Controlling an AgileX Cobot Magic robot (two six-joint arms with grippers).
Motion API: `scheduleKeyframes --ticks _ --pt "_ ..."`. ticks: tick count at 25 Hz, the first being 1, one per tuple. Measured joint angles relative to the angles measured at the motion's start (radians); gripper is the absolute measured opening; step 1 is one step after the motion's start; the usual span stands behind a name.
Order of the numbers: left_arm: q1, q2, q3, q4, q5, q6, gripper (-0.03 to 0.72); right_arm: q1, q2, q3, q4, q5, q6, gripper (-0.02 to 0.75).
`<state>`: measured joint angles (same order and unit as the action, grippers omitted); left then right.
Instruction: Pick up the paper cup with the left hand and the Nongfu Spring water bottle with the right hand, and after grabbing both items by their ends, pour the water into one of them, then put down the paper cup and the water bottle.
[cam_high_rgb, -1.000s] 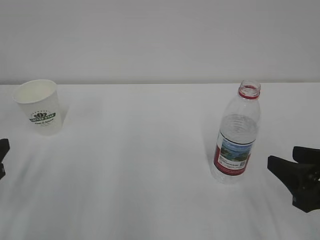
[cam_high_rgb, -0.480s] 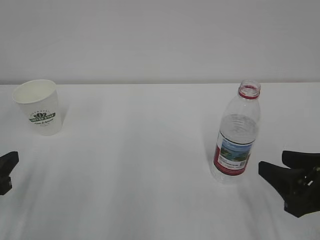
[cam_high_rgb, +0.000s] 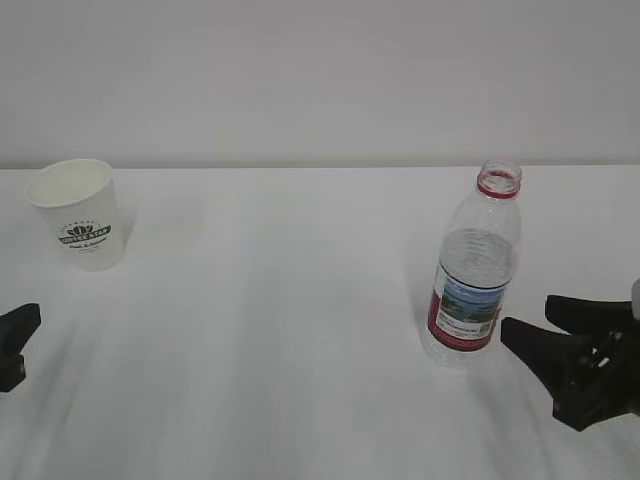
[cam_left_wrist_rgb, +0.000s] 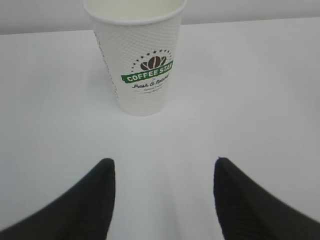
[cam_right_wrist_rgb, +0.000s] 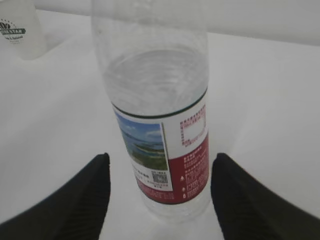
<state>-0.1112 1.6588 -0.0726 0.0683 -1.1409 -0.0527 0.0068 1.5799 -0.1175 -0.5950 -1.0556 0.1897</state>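
The white paper cup (cam_high_rgb: 78, 212) with a green logo stands upright at the far left; in the left wrist view the paper cup (cam_left_wrist_rgb: 142, 65) is ahead of my open left gripper (cam_left_wrist_rgb: 163, 162), well apart from it. At the left edge of the exterior view the left gripper (cam_high_rgb: 20, 345) barely shows. The Nongfu Spring water bottle (cam_high_rgb: 472, 280) stands upright and uncapped, holding water (cam_right_wrist_rgb: 155, 75) up to its shoulder. My right gripper (cam_high_rgb: 526, 315) is just right of its base. In the right wrist view the right gripper (cam_right_wrist_rgb: 161, 157) is open, and the bottle (cam_right_wrist_rgb: 160, 100) stands just ahead of its fingertips, not yet between them.
Both things stand on a white table (cam_high_rgb: 280, 330) that runs back to a plain white wall (cam_high_rgb: 320, 80). The cup (cam_right_wrist_rgb: 17, 30) shows small at the top left of the right wrist view, far from the bottle.
My right gripper has slid left, closer to the bottle's base. My left gripper came a little further in from the left edge, then held. Cup and bottle have not moved.
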Motion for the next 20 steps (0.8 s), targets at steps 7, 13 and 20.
scheduleKeyframes --ticks 7,13,20 --pt "0.000 0.000 0.000 0.006 -0.002 0.000 0.452 0.000 0.069 -0.002 0.014 -0.077 -0.029 0.594" --pt "0.000 0.000 0.000 0.010 -0.002 0.000 0.452 0.000 0.102 -0.007 0.029 -0.082 -0.047 0.648" --pt "0.000 0.000 0.000 0.011 -0.002 0.000 0.452 0.000 0.133 -0.025 0.030 -0.083 -0.068 0.662"
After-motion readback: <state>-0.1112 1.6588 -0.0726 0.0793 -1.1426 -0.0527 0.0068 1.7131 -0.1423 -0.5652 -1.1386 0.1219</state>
